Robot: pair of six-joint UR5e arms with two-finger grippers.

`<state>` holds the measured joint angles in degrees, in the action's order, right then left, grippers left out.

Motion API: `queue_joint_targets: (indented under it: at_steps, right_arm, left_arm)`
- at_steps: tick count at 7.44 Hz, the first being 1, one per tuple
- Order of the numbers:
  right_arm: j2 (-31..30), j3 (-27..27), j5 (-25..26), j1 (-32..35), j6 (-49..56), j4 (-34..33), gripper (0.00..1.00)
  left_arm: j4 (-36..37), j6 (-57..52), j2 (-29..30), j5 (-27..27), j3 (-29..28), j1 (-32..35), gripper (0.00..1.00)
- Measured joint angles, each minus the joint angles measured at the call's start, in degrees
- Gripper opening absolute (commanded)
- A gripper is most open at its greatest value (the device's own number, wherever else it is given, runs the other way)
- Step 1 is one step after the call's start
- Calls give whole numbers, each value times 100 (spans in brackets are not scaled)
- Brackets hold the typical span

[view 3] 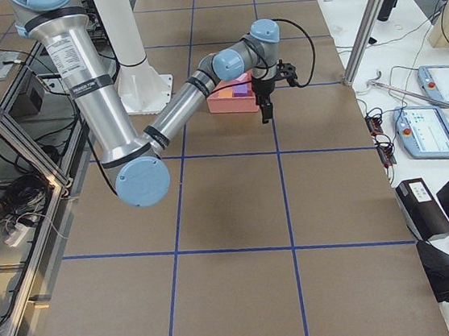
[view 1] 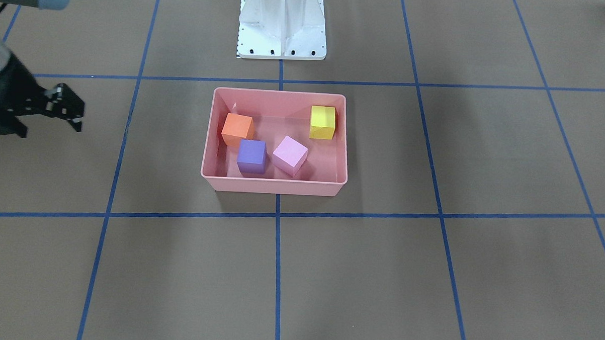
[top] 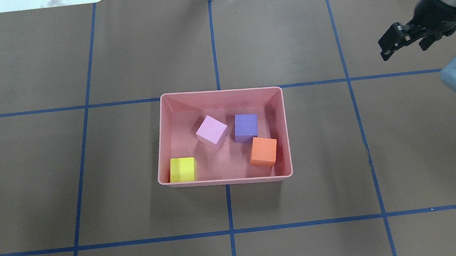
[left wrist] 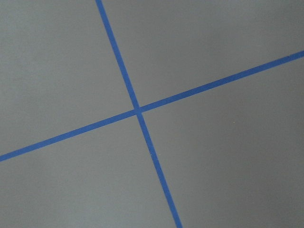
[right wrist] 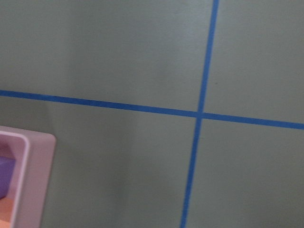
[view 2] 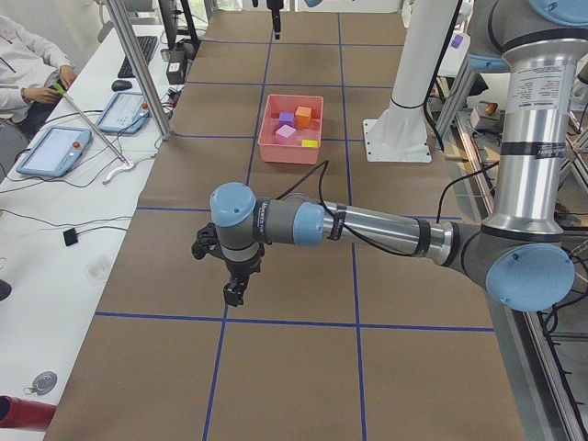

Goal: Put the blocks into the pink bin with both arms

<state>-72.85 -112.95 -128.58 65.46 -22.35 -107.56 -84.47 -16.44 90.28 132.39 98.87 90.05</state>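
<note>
All four in. Small matte yellow cube (top: 183,169) in the robot-side left corner of the shallow salmon-pink plastic bin (top: 220,90). Small matte orange cube (top: 263,151) by the bin's right wall, small matte purple cube (top: 246,127) just beside it. Small matte light pink cube (top: 211,132) mid-floor, turned askew. Bin at the middle of the brown paper-covered desk (top: 45,164), astride the centre blue tape line (top: 229,204). Looks done bar parking the arms.

Right black two-finger gripper (top: 386,50): up toward the desk's far right corner, well apart from the bin, wide open, empty.
Left black two-finger gripper (view 2: 235,294): high over the desk's left end, visible from the side only. Open, can't tell how wide, nothing visibly held.

Risks, as judged:
- Homing across mid-desk: clipping the thin rim with a finger or forearm, shoving the light bin, spilling cubes.
- Swinging the left claw too low: scuffing or snagging the paper.
- Running a spurious extra pick into the bin: dragging a cube back out.
</note>
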Motion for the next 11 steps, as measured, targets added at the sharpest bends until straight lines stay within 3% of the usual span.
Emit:
queue_joint_targets:
  at_steps: [4, 7, 9, 11]
  right_arm:
    - [-1034, 567, -157, 1402, 2447, 6, 100]
    - [-1838, 683, -156, 2110, 2751, 83, 100]
    - [-2502, 698, -153, 2264, 2815, 838, 100]
    - [-2767, 727, -164, 2283, 2778, 1244, 100]
  left_arm:
    - [3, -30, -154, 51, -35, 127, 100]
    - [-22, -67, -146, 75, -11, 130, 100]
    - [-26, -87, -143, 70, -12, 127, 100]
    - [-26, -95, -143, 75, -22, 121, 100]
